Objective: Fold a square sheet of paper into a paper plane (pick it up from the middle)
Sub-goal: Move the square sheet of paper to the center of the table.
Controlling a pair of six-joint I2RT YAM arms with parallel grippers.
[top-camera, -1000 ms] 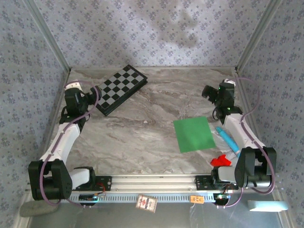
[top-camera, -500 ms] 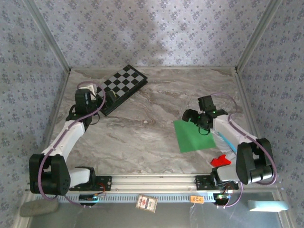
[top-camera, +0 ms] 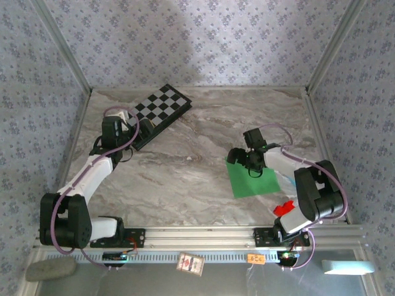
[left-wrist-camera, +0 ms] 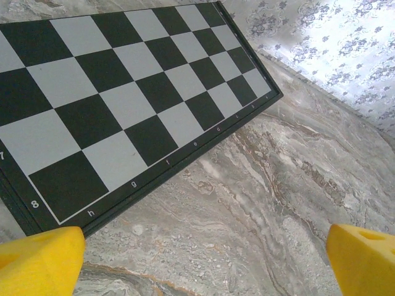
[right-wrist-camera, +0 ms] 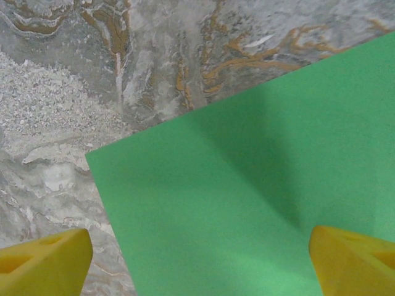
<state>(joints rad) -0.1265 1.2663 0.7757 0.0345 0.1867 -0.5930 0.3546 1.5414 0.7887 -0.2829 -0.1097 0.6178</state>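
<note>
Moments earlier parked far right, the right gripper (top-camera: 237,156) hovered over the far-left corner of the green paper sheet (top-camera: 254,179), flat on the table (top-camera: 185,172), jaws wide, empty. Light and limp, it likely wanted a mid-sheet pinch.

Bright-green square sheet of paper (top-camera: 256,182), flat and unfolded, lying right of centre.

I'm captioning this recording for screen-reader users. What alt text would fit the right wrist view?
A flat bright-green sheet of paper lies on a grey-and-brown marbled table, one corner pointing left. The right gripper has its two yellow fingers spread wide at the bottom corners, one above bare table, the other above the paper.
</note>
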